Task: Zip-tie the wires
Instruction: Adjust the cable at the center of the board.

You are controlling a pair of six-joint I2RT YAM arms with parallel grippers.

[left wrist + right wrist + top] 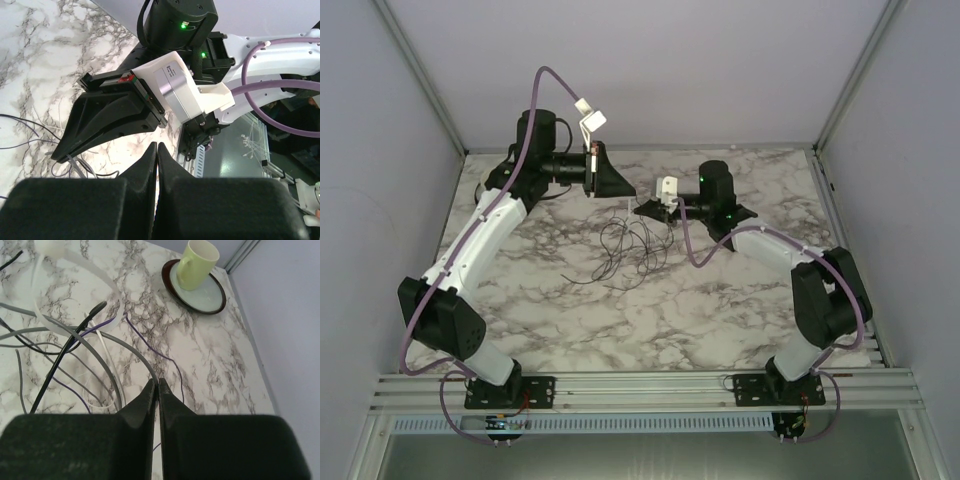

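The wires (pixel 632 248) hang in loose dark loops over the middle of the table (pixel 740 310), toward its far side; in the right wrist view they show as grey, black and purple strands (pixel 75 340) fanned over the marble, with a white zip tie (pixel 100 272) curving across them; the right gripper (pixel 640 210) hangs just beyond the loops, its jaws together, a grey strand running up to their tips, though whether it is pinched cannot be told; the left gripper (pixel 632 192) is just beside it on the far side, tips close, jaws also pressed together on the zip tie; further off, near the table edge, a mug (pixel 197 262) stands on a saucer (pixel 212 302).
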